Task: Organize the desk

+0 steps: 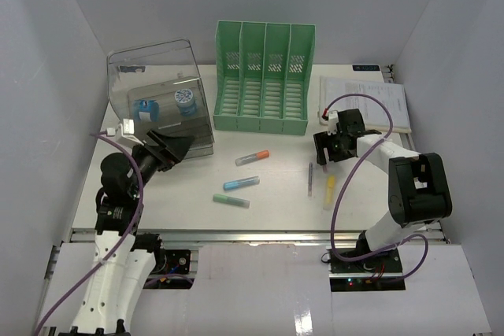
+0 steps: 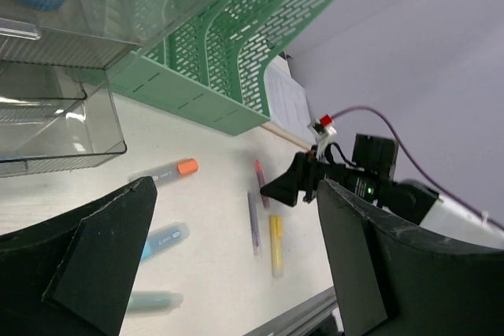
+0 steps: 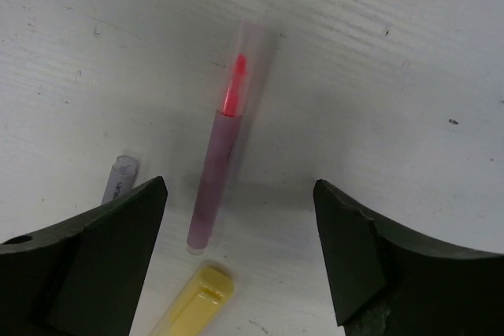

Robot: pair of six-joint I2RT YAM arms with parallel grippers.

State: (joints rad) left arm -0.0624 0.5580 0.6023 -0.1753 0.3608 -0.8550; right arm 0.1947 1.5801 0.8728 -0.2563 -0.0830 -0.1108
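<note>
The white desk (image 1: pixel 189 222) holds several loose markers. My right gripper (image 1: pixel 327 153) is open and hovers low over a pink highlighter (image 3: pixel 219 171), whose body lies between the fingertips (image 3: pixel 150 194) in the right wrist view. A yellow highlighter (image 1: pixel 329 192) and a purple pen (image 1: pixel 310 180) lie just beside it. An orange-capped marker (image 1: pixel 252 158), a blue marker (image 1: pixel 241 183) and a teal marker (image 1: pixel 231 201) lie mid-desk. My left gripper (image 1: pixel 172 149) is open and empty, raised by the clear drawer box (image 1: pixel 161 96).
A green slotted file rack (image 1: pixel 264 76) stands at the back centre. A stack of papers (image 1: pixel 366 104) lies at the back right. The drawer box holds blue-and-white items (image 1: pixel 185 101). A silver rail (image 1: pixel 236 235) runs along the near edge.
</note>
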